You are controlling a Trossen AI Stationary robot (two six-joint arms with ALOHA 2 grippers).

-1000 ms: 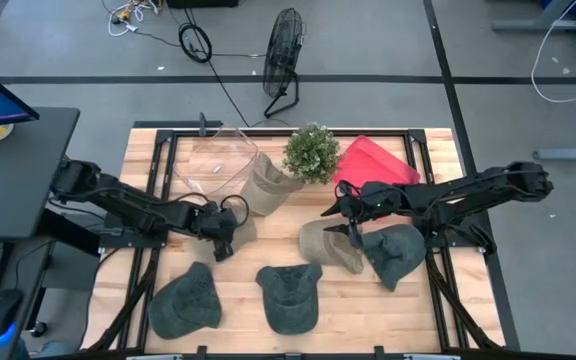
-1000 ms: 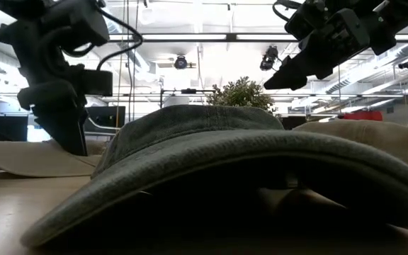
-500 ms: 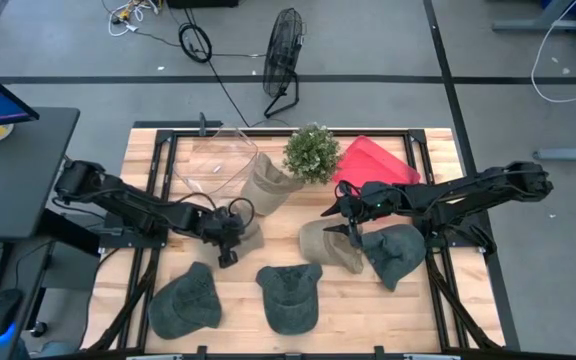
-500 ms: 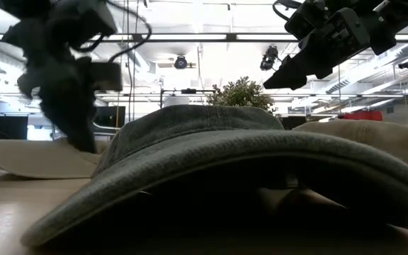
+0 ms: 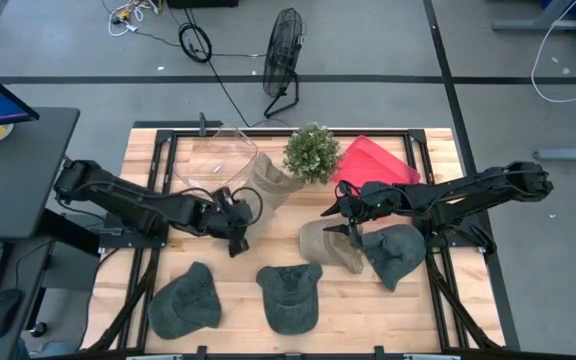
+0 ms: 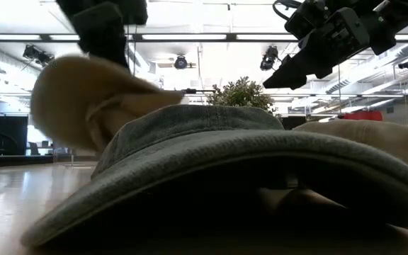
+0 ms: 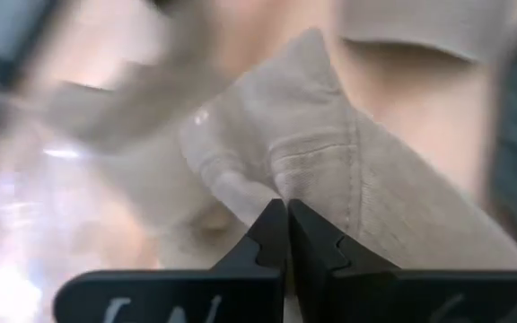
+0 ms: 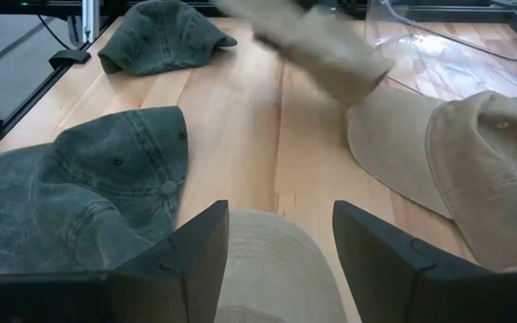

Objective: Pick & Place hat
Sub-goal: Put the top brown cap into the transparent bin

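Near the middle of the table (image 5: 438, 310), toward its left half, the left gripper (image 5: 236, 240) has its fingers pressed together on a fold of a tan hat (image 7: 330, 188); in the left wrist view the two dark fingertips meet on the beige cloth with no gap between them. From table height that tan hat (image 6: 83, 103) hangs raised off the wood, bunched under the dark gripper above it. From above, most of this hat is hidden under the left arm, so its exact outline there cannot be made out.

Toward the right half of the table the right gripper (image 5: 353, 232) hovers with its fingers (image 8: 187, 260) spread apart, holding nothing, just over another tan hat (image 5: 330, 245) that lies flat on the wood. Touching that hat on its right side is a green hat (image 5: 395, 252). Along the front edge lie two more green hats, one at the centre (image 5: 290, 295) and one nearer the front left corner (image 5: 185, 302).

At the back of the table stand a clear plastic container (image 5: 218, 160), a small potted plant (image 5: 311, 152) and a red plastic tray. Another tan hat (image 5: 270, 180) lies between the container and the plant, next to the left gripper.
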